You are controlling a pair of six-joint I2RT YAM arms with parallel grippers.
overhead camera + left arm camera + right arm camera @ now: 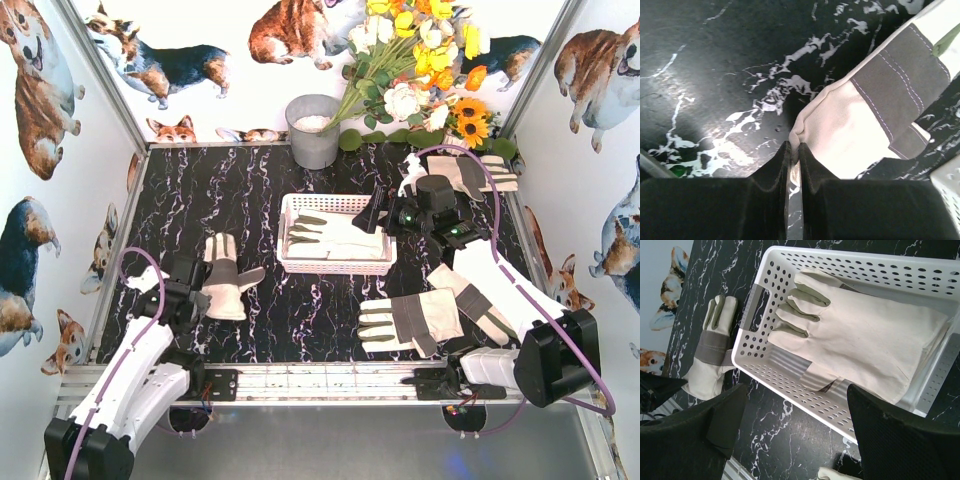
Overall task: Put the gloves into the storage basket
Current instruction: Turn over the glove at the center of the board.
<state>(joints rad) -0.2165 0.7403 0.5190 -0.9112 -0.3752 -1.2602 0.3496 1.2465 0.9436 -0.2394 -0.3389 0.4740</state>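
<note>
Left hand (794, 148) pinches a glove (850, 125) by its cuff; right hand (796, 392) spread near the storage basket (756, 340).

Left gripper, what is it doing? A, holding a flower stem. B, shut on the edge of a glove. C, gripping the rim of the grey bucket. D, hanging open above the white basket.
B: in the left wrist view the left gripper is pinched shut on the cream fabric edge of a glove that lies over the black marbled table.
</note>
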